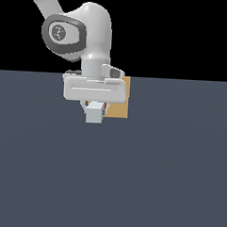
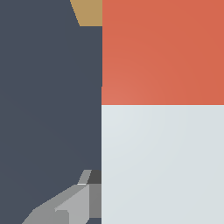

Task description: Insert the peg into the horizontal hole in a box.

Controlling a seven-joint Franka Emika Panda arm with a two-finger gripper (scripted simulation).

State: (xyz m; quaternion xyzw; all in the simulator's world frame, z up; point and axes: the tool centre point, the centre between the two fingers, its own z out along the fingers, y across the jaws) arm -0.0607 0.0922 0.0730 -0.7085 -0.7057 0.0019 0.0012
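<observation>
Filling most of the wrist view, the long square-sectioned peg (image 2: 162, 109) sits right against the lens: its red-orange part at the far end, its white-grey part at the near end, the two colours meeting in a straight seam. One grey finger (image 2: 72, 205) of the end effector lies flat against the white-grey side. Beyond the red end, a corner of the tan wood-coloured box (image 2: 89, 12) shows, with the dark slate desk (image 2: 48, 96) beneath.

Exterior view: white Panda arm (image 1: 91, 29) reaching down from the upper left of that view. End effector (image 1: 94, 106) pinching the peg (image 1: 93, 114), whose white-grey end face points toward the camera; a sliver of red shows just behind it. Peg held clear of the desk (image 1: 110, 181), roughly level. Tan box (image 1: 119, 104) stands directly behind the hand, on the exterior view's right of it, partly hidden. Hole in the box face not visible from either camera. Cannot tell whether the peg tip touches the box.
</observation>
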